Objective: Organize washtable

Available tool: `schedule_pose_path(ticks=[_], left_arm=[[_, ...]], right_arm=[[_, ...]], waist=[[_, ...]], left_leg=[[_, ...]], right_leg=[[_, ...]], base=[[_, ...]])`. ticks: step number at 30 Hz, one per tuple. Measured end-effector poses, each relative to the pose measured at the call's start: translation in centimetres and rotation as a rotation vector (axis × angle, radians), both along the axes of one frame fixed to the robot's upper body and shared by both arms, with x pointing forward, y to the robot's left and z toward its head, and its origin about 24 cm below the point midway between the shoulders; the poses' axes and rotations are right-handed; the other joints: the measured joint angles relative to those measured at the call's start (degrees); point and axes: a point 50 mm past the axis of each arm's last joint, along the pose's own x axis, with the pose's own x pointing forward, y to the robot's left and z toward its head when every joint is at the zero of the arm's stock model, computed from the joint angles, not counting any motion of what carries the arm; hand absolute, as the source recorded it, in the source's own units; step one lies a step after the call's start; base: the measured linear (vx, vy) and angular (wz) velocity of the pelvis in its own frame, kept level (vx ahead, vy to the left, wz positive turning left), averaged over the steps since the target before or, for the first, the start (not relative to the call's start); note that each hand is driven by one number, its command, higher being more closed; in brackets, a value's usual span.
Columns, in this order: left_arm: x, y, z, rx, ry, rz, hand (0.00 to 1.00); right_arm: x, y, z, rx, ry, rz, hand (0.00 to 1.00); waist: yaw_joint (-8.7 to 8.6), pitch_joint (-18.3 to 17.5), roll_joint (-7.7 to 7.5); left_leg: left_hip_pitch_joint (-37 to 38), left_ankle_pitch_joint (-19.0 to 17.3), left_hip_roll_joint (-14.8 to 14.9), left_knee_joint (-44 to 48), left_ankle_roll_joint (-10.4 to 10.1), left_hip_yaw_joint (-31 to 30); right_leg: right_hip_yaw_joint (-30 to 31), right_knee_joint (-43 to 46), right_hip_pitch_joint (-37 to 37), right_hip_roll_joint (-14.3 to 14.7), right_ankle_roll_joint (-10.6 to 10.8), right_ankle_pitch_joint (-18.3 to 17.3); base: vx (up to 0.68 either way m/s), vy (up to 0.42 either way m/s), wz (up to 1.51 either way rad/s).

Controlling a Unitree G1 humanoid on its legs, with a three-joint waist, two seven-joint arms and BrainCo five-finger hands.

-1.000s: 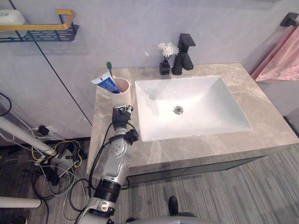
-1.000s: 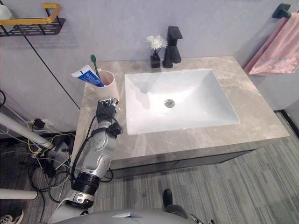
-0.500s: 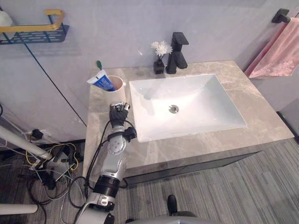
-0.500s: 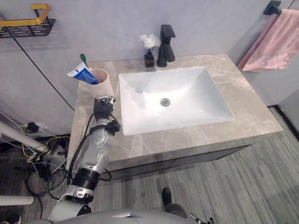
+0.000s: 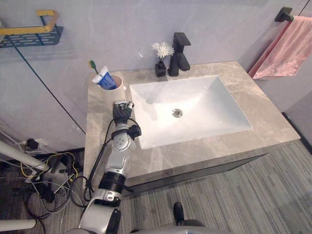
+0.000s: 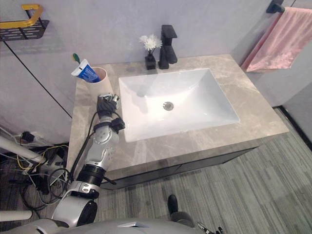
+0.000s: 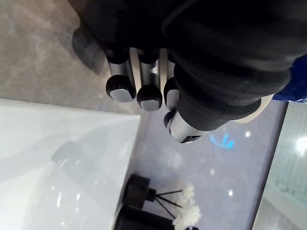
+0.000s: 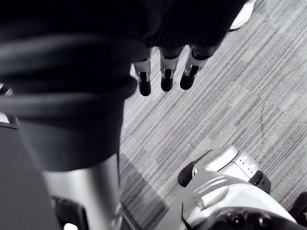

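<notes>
A pale pink cup (image 5: 110, 87) stands at the far left of the marble washtable (image 5: 229, 142), holding a blue-and-white toothpaste tube (image 5: 103, 79) and a green toothbrush (image 5: 92, 64). My left hand (image 5: 121, 113) rests over the counter just in front of the cup, between it and the white sink (image 5: 209, 114). In the left wrist view its fingers (image 7: 144, 93) are curled with nothing in them. My right hand (image 8: 163, 72) hangs over the grey carpet with its fingers straight and nothing in it.
A black faucet (image 5: 179, 54) and a small black vase with a white flower (image 5: 161, 57) stand behind the sink. A pink towel (image 5: 282, 48) hangs at the right. A black-and-yellow wall shelf (image 5: 30, 35) is at the upper left.
The whole picture has shifted, so the camera has moved. My left hand stays by the cup with its fingers curled as before.
</notes>
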Motion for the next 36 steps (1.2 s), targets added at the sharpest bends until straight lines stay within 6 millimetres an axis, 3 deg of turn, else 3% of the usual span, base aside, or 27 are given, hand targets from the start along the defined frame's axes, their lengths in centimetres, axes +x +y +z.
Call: schedule_pose_path(ticks=[15, 26, 29, 33, 36], left_arm=[[0.6, 1.7, 0.9, 0.013, -0.023, 0.051, 1.0], [0.7, 1.0, 1.0, 0.051, -0.019, 0.015, 1.0], [-0.2, -0.3, 0.6, 0.074, -0.026, -0.057, 1.0], [-3.7, -1.8, 0.3, 0.081, -0.079, -0.189, 1.0], [-6.2, -1.9, 0.6, 0.066, -0.126, -0.242, 1.0]], right_arm=[[0.0, 0.0, 0.0, 0.009, -0.006, 0.004, 0.0], [0.0, 0.1, 0.0, 0.01, -0.006, 0.006, 0.0], [0.0, 0.1, 0.0, 0.012, -0.008, 0.007, 0.0], [0.0, 0.1, 0.0, 0.019, -0.011, 0.008, 0.0], [0.0, 0.0, 0.0, 0.023, -0.016, 0.011, 0.0]], waist=[[-0.84, 1.4, -0.05], [-0.68, 1.4, -0.13], [-0.53, 1.5, -0.08], [0.56, 1.5, -0.03], [0.8, 1.5, 0.28]], left_leg=[[0.1, -0.1, 0.0, 0.0, 0.0, 0.7], [0.6, -0.1, 0.0, 0.0, 0.0, 0.5], [0.9, -0.1, 0.0, 0.1, 0.0, -0.4], [0.7, 0.0, -0.1, 0.3, 0.0, -1.0], [0.0, 0.0, -0.1, 1.2, 0.0, -2.9]], right_leg=[[0.7, 0.0, -0.2, 0.2, 0.0, 0.2], [0.6, 0.2, 0.4, 0.0, -0.1, 0.2], [-0.4, 0.3, 1.2, -0.1, -0.1, 0.2], [-1.0, 0.4, 1.3, -0.3, -0.1, 0.2], [-3.0, 0.4, 1.9, -0.6, -0.1, 0.2]], base=[[0.0, 0.0, -0.01], [0.0, 0.001, 0.01], [0.0, 0.001, 0.13], [0.0, 0.003, 0.08], [-0.01, -0.01, 0.3]])
